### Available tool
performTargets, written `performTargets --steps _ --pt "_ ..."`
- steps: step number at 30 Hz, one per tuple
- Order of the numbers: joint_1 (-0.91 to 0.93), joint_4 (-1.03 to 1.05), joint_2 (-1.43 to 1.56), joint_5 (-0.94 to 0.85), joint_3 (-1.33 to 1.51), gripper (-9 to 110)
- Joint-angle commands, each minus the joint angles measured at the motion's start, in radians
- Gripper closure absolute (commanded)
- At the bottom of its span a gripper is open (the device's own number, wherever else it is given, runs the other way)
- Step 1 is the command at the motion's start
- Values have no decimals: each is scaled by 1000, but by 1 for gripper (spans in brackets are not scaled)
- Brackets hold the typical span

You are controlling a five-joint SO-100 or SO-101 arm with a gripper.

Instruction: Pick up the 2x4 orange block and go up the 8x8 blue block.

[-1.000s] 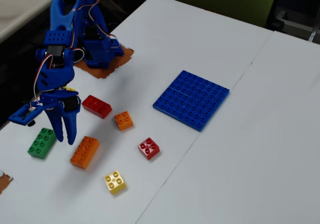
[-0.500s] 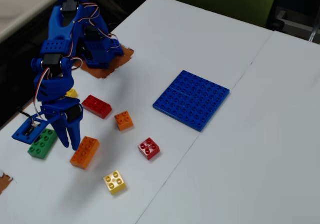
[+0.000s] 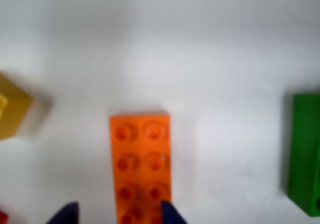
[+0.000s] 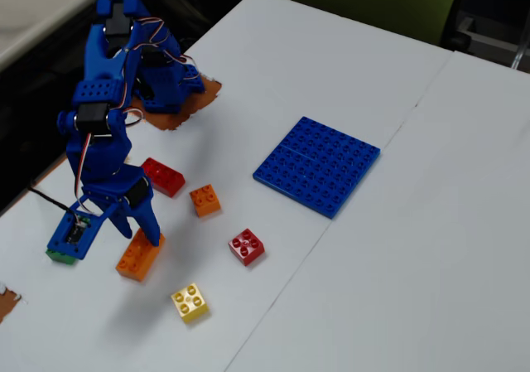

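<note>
The 2x4 orange block (image 3: 141, 166) lies flat on the white table, long side running away from me in the wrist view; it also shows in the fixed view (image 4: 137, 258). My blue gripper (image 3: 119, 215) is open and low over its near end. The right fingertip (image 3: 171, 213) sits at the block's right edge and the left fingertip (image 3: 66, 214) stands well clear of its left edge. In the fixed view the gripper (image 4: 139, 233) points down at the block. The 8x8 blue block (image 4: 317, 165) lies flat far to the right, with nothing on it.
A small square orange brick (image 4: 204, 200), a red oblong brick (image 4: 163, 176), a red square brick (image 4: 247, 247) and a yellow square brick (image 4: 190, 302) lie around. A green brick (image 3: 305, 154) lies to the right in the wrist view, the yellow brick (image 3: 10, 112) to the left.
</note>
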Motion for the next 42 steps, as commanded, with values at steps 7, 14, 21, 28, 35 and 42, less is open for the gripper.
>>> performTargets --steps 7,14,21,28,35,42 --pt "40 51 -71 -35 -187 80" --pt "49 52 -112 -63 -187 80" --pt "58 46 -147 -67 -196 80" --pt "58 18 -172 -58 -216 80" --pt "55 6 -178 -57 -221 83" --pt "51 3 -195 -60 -221 84"
